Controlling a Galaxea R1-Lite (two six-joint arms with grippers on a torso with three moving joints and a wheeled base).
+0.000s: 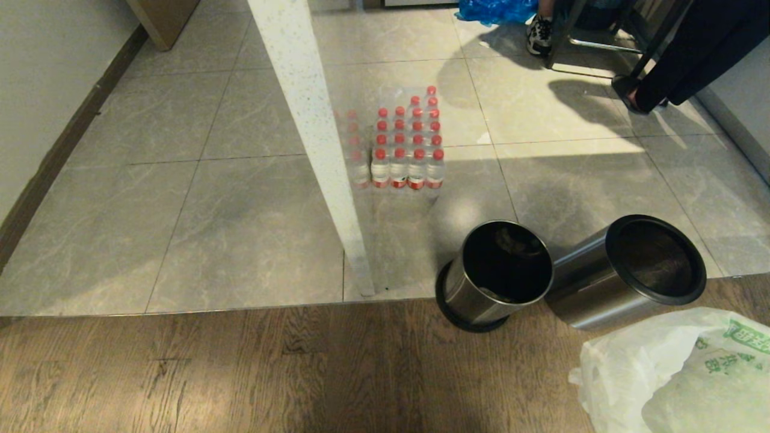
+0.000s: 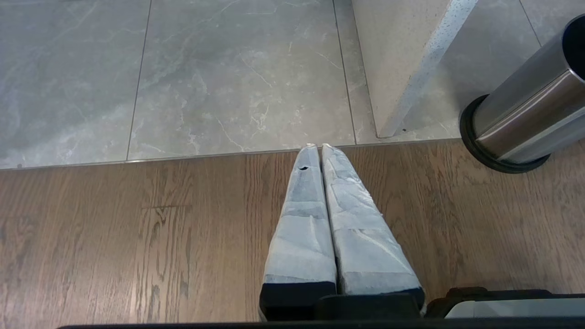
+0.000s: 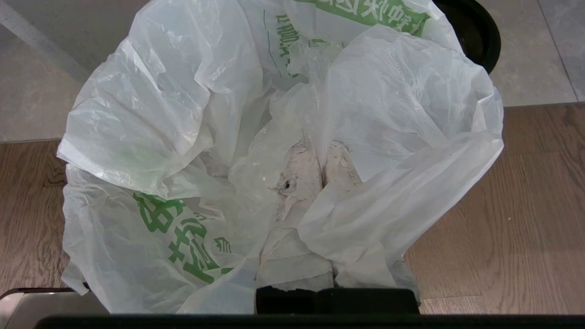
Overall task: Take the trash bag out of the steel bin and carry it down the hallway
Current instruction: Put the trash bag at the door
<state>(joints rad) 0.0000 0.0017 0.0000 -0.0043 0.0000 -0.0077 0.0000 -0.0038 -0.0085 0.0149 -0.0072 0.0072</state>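
Note:
The trash bag (image 1: 674,373), thin white plastic with green printing, hangs at the lower right of the head view, above the wooden floor. In the right wrist view the bag (image 3: 151,114) billows round my right gripper (image 3: 322,148), which is shut with the plastic pinched between its fingers. Two steel bins with black rims stand side by side just beyond it, one on the left (image 1: 475,294) and one on the right (image 1: 586,282); no bag lines either. My left gripper (image 2: 318,147) is shut and holds nothing, over the wood floor beside the left bin (image 2: 525,119). Grey hallway tiles (image 1: 240,228) stretch ahead.
A white speckled post (image 1: 313,132) rises from the tile edge left of the bins. A pack of red-capped water bottles (image 1: 406,144) sits behind it. Farther back are a blue plastic bag (image 1: 496,9), chair legs and a person's legs (image 1: 680,60). A wall with dark baseboard (image 1: 54,156) runs on the left.

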